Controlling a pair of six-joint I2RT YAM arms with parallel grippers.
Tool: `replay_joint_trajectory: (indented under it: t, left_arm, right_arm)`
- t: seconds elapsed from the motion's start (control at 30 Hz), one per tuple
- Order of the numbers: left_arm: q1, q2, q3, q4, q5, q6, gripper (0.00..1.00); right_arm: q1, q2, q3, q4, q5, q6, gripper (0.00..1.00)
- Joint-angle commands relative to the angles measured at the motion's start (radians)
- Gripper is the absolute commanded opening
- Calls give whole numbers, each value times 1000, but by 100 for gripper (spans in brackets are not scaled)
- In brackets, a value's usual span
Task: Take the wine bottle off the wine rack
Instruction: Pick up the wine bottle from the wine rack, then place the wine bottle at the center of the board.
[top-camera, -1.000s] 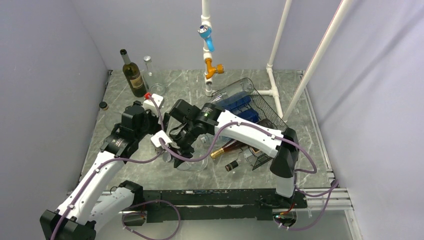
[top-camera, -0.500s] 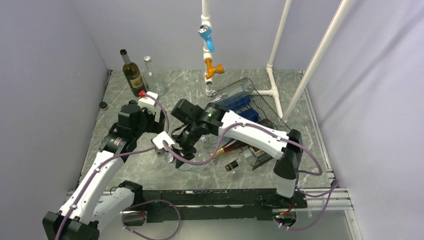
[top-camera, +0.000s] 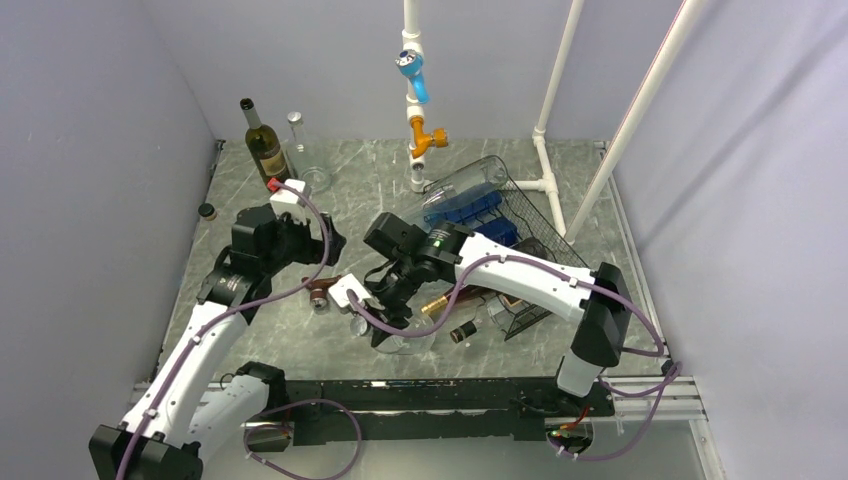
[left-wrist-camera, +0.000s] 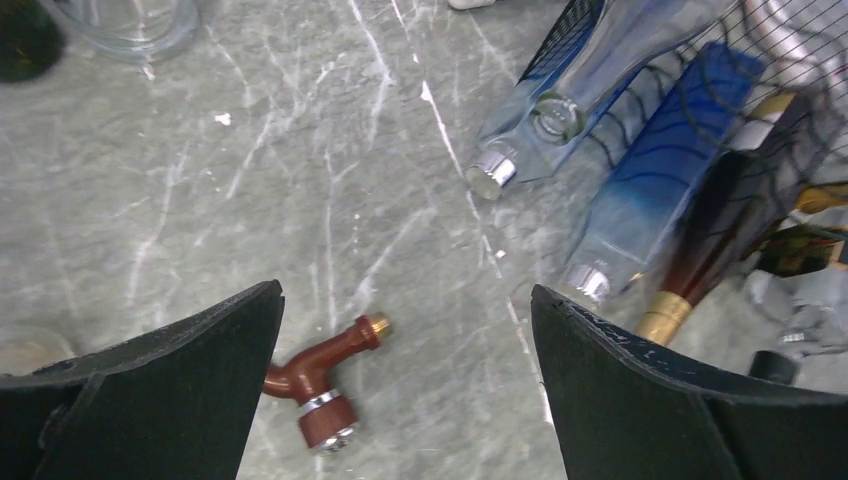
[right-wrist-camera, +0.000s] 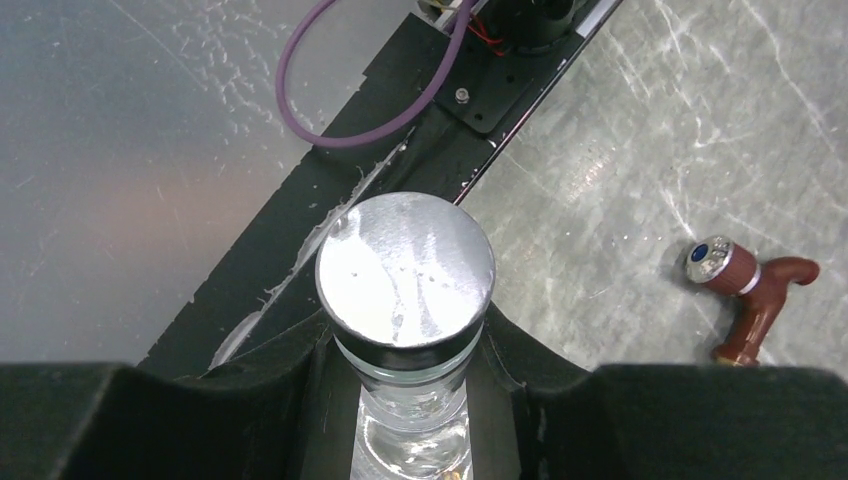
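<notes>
**A:** What has shifted in the last second?

**B:** The left arm has turned its hand a little. The right arm has carried its load nearer the front edge of the bench (top-camera: 370, 170). A brown tap (top-camera: 320, 292) now shows on the bench between the two arms.

**A:** Where is the wine bottle?

**B:** The wine bottle (right-wrist-camera: 405, 270), clear glass with a silver cap, is out of the wine rack (top-camera: 545, 235). It sits to the rack's left, by the near edge. The right fingers (right-wrist-camera: 200, 410) are clamped on its neck just under the cap.

**A:** And the other pair?

**B:** The left fingers (left-wrist-camera: 180, 370) are spread wide and hold nothing. They are above the bench, with the brown tap below them.

**A:** How many of each thing?

**B:** There are two arms and three taps. A blue tap (top-camera: 412, 68) and an orange tap (top-camera: 425, 135) sit on the white pipe frame (top-camera: 556, 75), and the brown one lies loose. One dark green bottle (top-camera: 264, 150) stands at the far left. On the rack lie two clear bottles (top-camera: 465, 178), two blue bottles (top-camera: 470, 205) and one brown bottle (left-wrist-camera: 662, 320) with a gold neck.

**A:** What is hard to make out?

**B:** The wine bottle's body is hidden under its cap and the fingers in the wrist view. In the top view the right arm partly covers it, so whether its base touches the bench cannot be told. The right arm also crosses the rack's near side.
</notes>
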Motion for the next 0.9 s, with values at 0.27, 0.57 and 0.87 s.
replay_joint_trajectory:
  t: [0.27,0.57,0.87]
  left_arm:
    - [16,-140,-2,-11,-24,-252,99]
    - [16,-283,-26,-114,-196,-263,100]
    - [16,-382,-60,-163,-265,-288,99]
  right_arm:
    - [-44,-50,-90,455,-114,250,0]
    - [-50,-2,-135,663,-95,412,0]
    - [-76,26,-178,781,-82,496,0]
